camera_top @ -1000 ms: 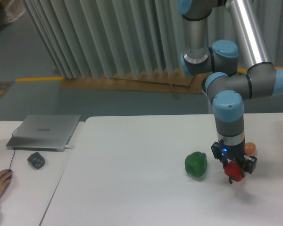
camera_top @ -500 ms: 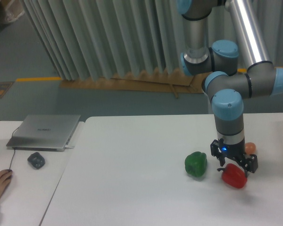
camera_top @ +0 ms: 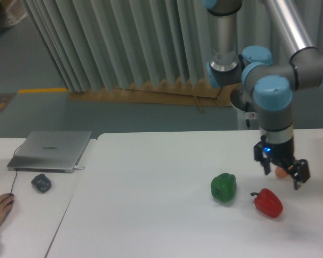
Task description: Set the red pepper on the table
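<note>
Red pepper [camera_top: 268,202] now free on table [camera_top: 151,215], spread claw [camera_top: 283,173] risen rightward.

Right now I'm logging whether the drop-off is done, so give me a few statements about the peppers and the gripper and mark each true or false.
1. The red pepper lies on the table. True.
2. The gripper is clamped on the red pepper. False: it is open, above and apart from it.
3. The green pepper sits left of the red one in the picture. True.
4. The laptop stands open. False: its lid is shut.
</note>
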`<control>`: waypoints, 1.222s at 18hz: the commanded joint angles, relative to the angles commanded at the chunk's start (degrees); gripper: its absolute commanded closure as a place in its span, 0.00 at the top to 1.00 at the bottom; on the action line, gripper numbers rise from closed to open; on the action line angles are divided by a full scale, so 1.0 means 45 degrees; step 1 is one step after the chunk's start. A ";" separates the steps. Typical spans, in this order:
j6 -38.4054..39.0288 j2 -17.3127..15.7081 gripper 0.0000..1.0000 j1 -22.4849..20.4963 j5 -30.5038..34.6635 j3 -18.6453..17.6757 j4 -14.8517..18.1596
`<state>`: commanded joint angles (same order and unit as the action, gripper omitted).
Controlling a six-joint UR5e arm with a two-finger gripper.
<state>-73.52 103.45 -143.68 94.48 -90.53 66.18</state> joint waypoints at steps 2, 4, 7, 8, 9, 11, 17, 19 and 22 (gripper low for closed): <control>-0.2281 -0.0039 1.00 -0.0761 0.0058 0.0291 0.0561; -0.4995 -0.0020 1.00 -0.1484 0.0388 0.0604 0.1499; -0.5927 0.0019 1.00 -0.1800 0.0605 0.0547 0.1582; -0.6064 0.0097 1.00 -0.1801 0.0605 0.0702 0.1640; -0.6645 0.0213 1.00 -0.1743 0.0605 0.0723 0.1563; -0.8631 0.0332 1.00 -0.1742 0.0605 0.0762 0.1621; -0.9503 0.0585 1.00 -0.1781 0.0022 0.0528 0.1602; -0.9503 0.0605 1.00 -0.1743 -0.0097 0.0528 0.1640; -0.9483 0.0586 1.00 -0.1762 -0.0428 0.0528 0.1796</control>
<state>-116.19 106.08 -151.61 92.56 -88.15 74.26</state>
